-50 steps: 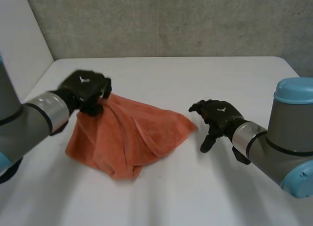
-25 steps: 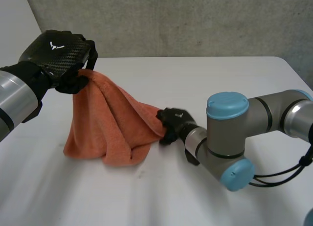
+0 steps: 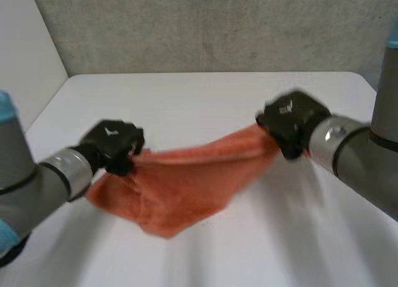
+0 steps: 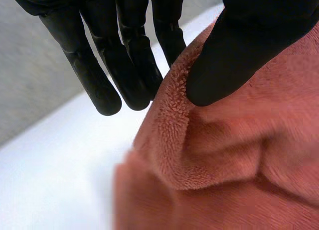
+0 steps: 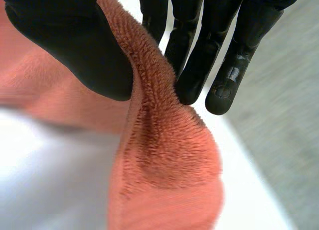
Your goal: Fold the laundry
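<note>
Left hand [image 3: 113,144] sits at the middle left of the head view, pinching one end of the towel [image 3: 186,187]. The right hand [image 3: 290,122] pinches the other end at the upper right of centre. Half a second ago the left hand was high in the upper left corner with the cloth hanging from it in a bunch, while the right hand was low near the centre at the towel's right corner. Since then the left has dropped but is still well above the table [image 3: 205,94], and the right has risen and drawn away to the right. The towel's upper edge now runs in a stretched line between them. Its lower part sags onto the table at the lower left of centre.

I judge this to be the spreading step: the bunch is being opened so the towel can be laid flat, and no fold is made yet.

In the left wrist view the thumb [image 4: 239,56] presses into the pile against the fingers [image 4: 102,88] behind the cloth. In the right wrist view the thumb [image 5: 84,56] and fingers [image 5: 192,65] squeeze a raised ridge of towel between them.

The left forearm enters from the lower left corner. The right forearm enters from the right edge, with the back of its hand turned to the camera.
</note>
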`<state>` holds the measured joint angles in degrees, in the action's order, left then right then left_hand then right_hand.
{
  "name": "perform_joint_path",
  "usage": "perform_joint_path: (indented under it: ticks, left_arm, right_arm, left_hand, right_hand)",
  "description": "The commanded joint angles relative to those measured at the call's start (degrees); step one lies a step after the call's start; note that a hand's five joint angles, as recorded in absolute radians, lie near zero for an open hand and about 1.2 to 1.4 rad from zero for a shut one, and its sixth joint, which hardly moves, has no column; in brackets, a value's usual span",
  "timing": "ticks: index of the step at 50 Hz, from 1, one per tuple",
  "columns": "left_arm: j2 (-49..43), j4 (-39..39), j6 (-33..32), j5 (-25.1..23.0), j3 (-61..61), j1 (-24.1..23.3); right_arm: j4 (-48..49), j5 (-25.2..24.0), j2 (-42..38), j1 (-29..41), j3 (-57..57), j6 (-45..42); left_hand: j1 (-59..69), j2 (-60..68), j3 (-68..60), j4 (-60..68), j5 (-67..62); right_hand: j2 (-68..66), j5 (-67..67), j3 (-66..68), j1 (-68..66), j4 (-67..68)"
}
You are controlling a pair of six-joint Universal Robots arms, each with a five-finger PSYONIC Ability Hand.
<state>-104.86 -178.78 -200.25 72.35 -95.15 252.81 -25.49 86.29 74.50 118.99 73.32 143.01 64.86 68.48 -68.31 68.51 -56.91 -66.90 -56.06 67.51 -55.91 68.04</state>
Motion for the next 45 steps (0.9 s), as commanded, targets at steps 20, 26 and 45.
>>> perform_joint_path:
  ticks: [20, 26, 45]
  left_arm:
    - [-4.57, -38.40, -0.06, 15.90, 29.77, -3.73]
    - [-2.19, -35.24, -0.23, 15.37, 17.39, -3.55]
    - [-7.37, -21.27, -2.96, 15.72, -11.55, -8.03]
  right_arm:
    - [49.12, 0.03, -7.37, -1.48, -21.83, -0.36]
    - [42.48, -5.86, -4.36, -1.56, -11.63, -0.36]
    - [18.11, -5.25, -20.27, -3.67, 3.41, 1.39]
  left_hand:
    - [15.14, 11.52, -11.69, 11.49, -13.09]
    - [15.14, 11.52, -11.69, 11.49, -13.09]
    - [15.14, 11.52, -11.69, 11.49, -13.09]
  right_hand:
    - [-13.10, -13.94, 12.49, -24.09, 11.96]
    - [-13.10, -13.94, 12.49, -24.09, 11.96]
    - [-13.10, -13.94, 12.49, -24.09, 11.96]
